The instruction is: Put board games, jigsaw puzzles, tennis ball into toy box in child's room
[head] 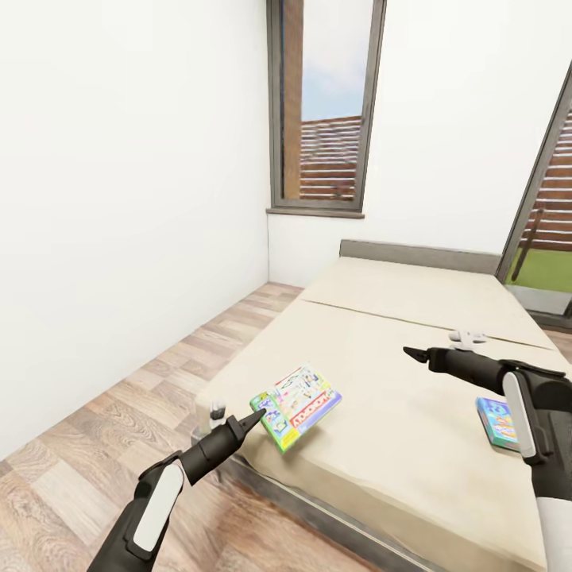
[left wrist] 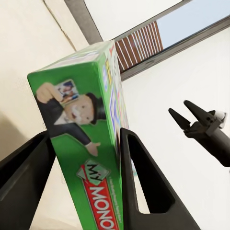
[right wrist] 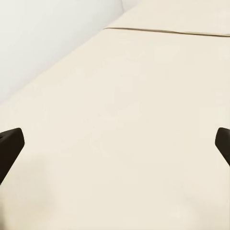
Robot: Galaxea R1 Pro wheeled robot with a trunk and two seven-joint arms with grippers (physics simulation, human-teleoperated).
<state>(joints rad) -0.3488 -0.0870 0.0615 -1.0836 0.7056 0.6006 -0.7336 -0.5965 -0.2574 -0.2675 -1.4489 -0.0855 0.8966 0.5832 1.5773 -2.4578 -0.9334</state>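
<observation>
While your left gripper pinches the green board game by its edge, it hangs tilted above the bed corner for carrying | right gripper: jaws spread, holding nothing, over the mattress | second game lies beside your right arm.

One board game sits in the left claw over the bed's near-left corner; a second lies on the mattress to the right, beneath the right arm.

Second board game half behind right arm, print perhaps too blurred
</observation>
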